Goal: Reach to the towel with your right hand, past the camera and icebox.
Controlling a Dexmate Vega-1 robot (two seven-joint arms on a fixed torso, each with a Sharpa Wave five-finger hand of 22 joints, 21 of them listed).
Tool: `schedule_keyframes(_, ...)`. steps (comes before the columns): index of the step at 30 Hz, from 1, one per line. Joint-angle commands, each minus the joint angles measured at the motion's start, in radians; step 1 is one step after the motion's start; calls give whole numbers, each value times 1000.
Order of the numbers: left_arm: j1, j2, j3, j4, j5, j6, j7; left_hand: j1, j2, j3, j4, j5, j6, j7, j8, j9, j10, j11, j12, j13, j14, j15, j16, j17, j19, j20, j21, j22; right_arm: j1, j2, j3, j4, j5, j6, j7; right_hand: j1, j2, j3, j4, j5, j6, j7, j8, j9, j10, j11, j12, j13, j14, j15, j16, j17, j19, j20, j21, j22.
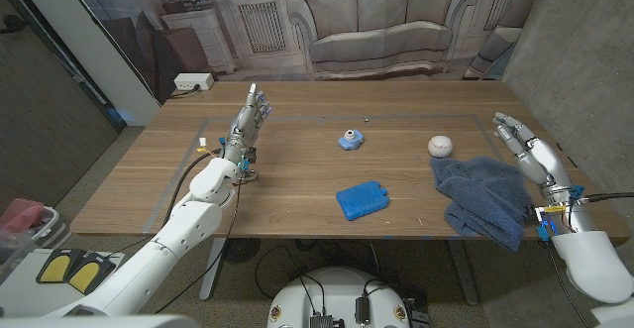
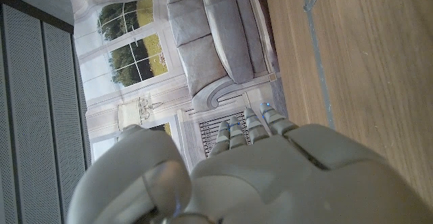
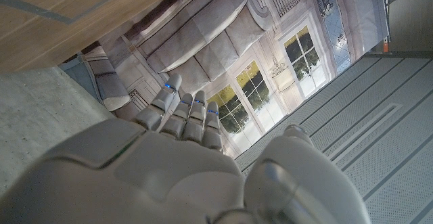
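A crumpled dark blue towel [image 1: 483, 197] lies at the table's right front and hangs a little over the near edge. My right hand [image 1: 527, 153] is raised just right of it, fingers straight and apart, holding nothing; its back [image 3: 162, 163] faces the wrist camera. A flat blue icebox [image 1: 362, 199] lies at the front middle. Farther back sits a small blue toy camera [image 1: 350, 140]. My left hand [image 1: 248, 122] stands over the table's left part with fingers extended and empty, and its back [image 2: 270, 170] is near the left wrist camera.
A white ball [image 1: 441, 147] rests just behind the towel. The wooden table [image 1: 297, 174] carries grey tape lines. A white power strip [image 1: 192, 82] lies at the far left corner. A backdrop printed with a sofa stands behind the table.
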Motion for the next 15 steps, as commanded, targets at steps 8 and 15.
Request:
schedule_keyframes(8, 40, 18, -20, -53, 5, -18, 17, 6, -1, -11, 0, -1, 5, -1, 2, 2, 12, -4, 2, 6, 5, -5, 4, 2, -8, -33, 0, 2, -8, 39, 27, -13, -193, -44, -94, -5, -20, -9, -5, 9, 21, -16, 10, 1, 10, -14, 4, 2, 15, -38, 5, 0, 16, -76, -9, 2)
schedule_keyframes(15, 68, 31, -37, -70, 0, -25, 23, 7, -1, -11, 0, -1, 9, 0, 2, 2, 11, 0, 2, 6, 5, -3, 3, 2, -10, -38, 0, 1, -20, 43, 34, -47, -255, -75, -120, -6, -24, -12, -6, 13, 23, -18, 10, 1, 12, -16, 5, 2, 18, -41, 4, 1, 19, -77, -11, 2)
